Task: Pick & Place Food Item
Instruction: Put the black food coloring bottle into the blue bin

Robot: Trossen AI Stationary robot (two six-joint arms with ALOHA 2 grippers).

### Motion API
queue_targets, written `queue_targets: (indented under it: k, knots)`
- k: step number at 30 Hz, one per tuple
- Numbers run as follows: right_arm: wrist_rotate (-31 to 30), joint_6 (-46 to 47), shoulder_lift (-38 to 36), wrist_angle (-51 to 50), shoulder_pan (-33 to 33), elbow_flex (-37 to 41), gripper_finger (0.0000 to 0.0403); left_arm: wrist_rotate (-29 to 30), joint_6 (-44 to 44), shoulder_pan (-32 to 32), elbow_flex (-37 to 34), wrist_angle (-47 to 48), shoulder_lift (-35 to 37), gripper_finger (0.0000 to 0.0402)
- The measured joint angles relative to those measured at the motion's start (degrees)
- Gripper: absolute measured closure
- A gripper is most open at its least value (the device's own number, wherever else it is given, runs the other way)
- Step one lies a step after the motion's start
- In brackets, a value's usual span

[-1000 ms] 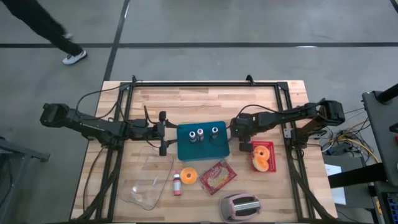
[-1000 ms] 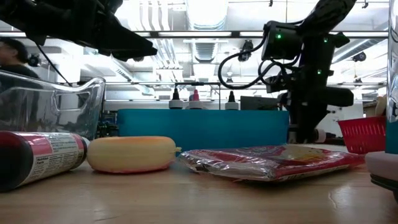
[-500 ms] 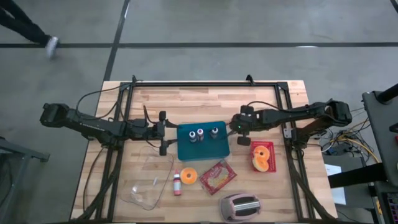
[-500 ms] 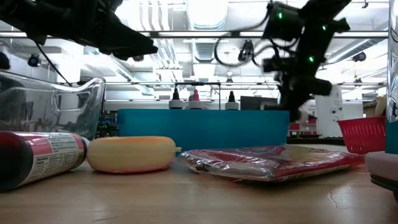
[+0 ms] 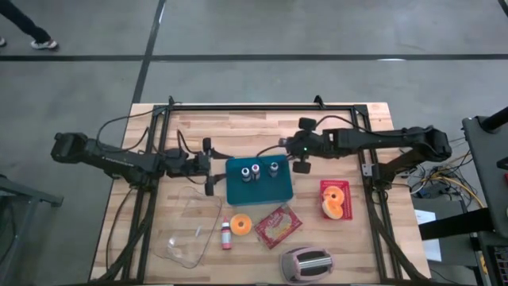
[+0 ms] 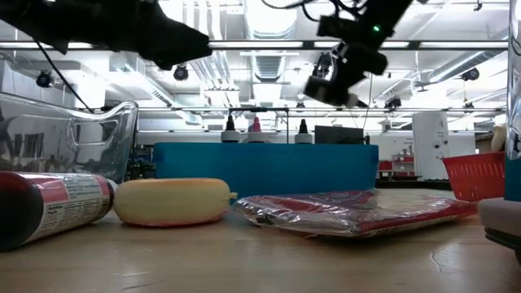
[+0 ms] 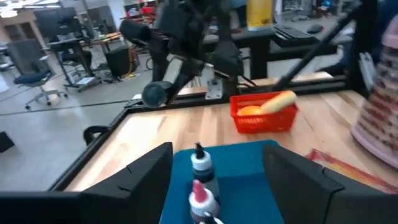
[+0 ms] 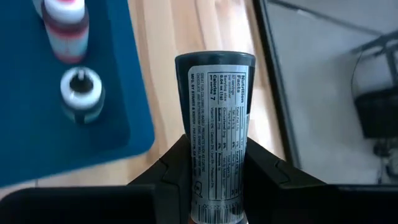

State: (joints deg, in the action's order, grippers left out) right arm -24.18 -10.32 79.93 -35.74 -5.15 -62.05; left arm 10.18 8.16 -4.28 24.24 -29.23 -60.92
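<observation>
My right gripper (image 5: pixel 290 148) hangs above the table by the far right corner of the teal block (image 5: pixel 259 184). It is shut on a dark bottle (image 8: pixel 215 118) with a white label. Three small bottles (image 5: pixel 255 171) stand upright in the teal block. My left gripper (image 5: pixel 209 168) is open and level at the block's left side, its fingers apart in the left wrist view (image 7: pixel 217 180) with nothing between them. A red basket (image 5: pixel 334 199) holds orange food and rests on the table to the right of the block. My right gripper pinches the dark bottle's labelled body (image 8: pixel 215 177) between its two fingers (image 8: pixel 169 180). The bottle lies along the fingers and sticks out past their tips. The fingers slant down toward the table's left. The bottle is lifted clear of the table and the block.
Near the front edge lie a glass dish (image 5: pixel 188 232), a small pink-capped bottle (image 5: pixel 226 234), an orange round piece (image 5: pixel 241 225), a red food packet (image 5: pixel 277 225) and a toaster (image 5: pixel 307 264). A black frame (image 5: pixel 262 107) runs around the table.
My right gripper has risen from the table between the teal block and the red basket. It has gone toward the far edge and slightly left, and has tipped from pointing steeply down to a shallower slant. It stays shut.
</observation>
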Motion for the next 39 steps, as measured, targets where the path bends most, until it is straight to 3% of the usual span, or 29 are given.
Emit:
queue_targets:
  k: [14,22,28,36,39]
  knots:
    - [3.58,-7.93,8.08,5.78,0.04,-12.62,0.0317,-5.46,1.01,10.62,8.43,3.12,-6.39,0.0149]
    - [8.43,-7.02,7.9,14.94,0.23,-12.39,0.0317,-11.9,0.18,13.34,8.28,-5.87,-8.99,0.0149]
    - [14.0,-6.96,7.55,21.94,0.52,-12.32,0.0317,-12.74,1.15,13.49,7.23,-12.55,-9.08,0.0149]
    - [16.52,-7.92,7.53,27.17,0.48,-11.54,0.0317,-12.78,-0.44,14.83,0.88,-28.45,-9.05,0.0149]
    - [18.29,-7.89,7.53,28.6,0.44,-10.91,0.0317,-12.79,-1.18,15.07,0.16,-28.91,-9.06,0.0149]
